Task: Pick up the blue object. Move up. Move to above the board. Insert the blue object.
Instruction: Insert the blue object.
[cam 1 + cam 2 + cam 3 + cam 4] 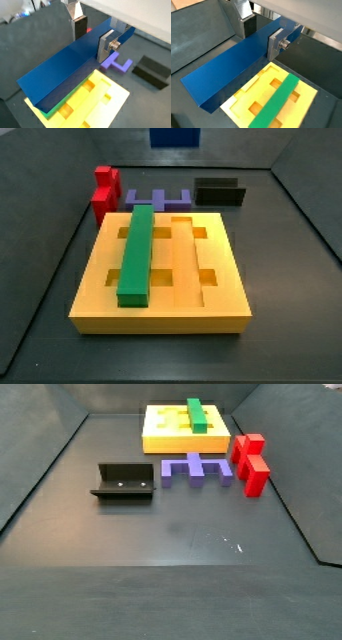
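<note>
Both wrist views: hand [92, 36] clamps blue object [70, 67] between silver fingers [276, 44], raised above board [304, 97]. Green bar [138, 251] seated in board groove. Purple block [197, 467], red piece [250, 462], fixture [123, 482] on worktop [187, 534] beside board.

Grey floor [201, 534] — board [167, 429], fixture [124, 482]

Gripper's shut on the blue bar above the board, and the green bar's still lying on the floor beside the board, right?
Not quite. The gripper is shut on the blue bar above the board, but the green bar lies in one of the board's long grooves, not on the floor. A side view shows it.
</note>
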Controlling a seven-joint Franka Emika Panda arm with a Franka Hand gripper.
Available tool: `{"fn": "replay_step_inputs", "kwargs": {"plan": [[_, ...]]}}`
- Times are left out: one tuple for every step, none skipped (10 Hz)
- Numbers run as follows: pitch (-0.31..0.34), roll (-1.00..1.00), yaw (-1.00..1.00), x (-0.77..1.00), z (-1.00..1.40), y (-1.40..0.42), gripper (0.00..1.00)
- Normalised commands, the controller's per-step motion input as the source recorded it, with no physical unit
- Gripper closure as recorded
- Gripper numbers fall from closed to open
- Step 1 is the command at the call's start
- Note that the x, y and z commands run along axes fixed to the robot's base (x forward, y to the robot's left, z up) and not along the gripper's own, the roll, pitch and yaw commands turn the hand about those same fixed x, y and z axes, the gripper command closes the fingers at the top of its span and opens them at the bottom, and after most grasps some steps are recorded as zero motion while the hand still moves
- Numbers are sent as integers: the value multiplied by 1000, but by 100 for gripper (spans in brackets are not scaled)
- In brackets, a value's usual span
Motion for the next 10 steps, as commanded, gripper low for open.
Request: {"fn": "replay_step_inputs", "kwargs": {"plan": [[-236,-61,0,149,-777,-146,100],[-207,0,11,114,-840,-123,100],[-194,50,49,180,-834,-114,100],[-164,114,51,197,-811,-91,100],[-84,181,40,226,-834,-31,100],[-77,193,77,200,-823,-11,100],[-73,194,83,197,-820,-17,100],[-81,183,86,177,-834,-40,100],[-134,64,100,191,-857,-54,100],[-119,91,117,177,-823,-74,100]]}}
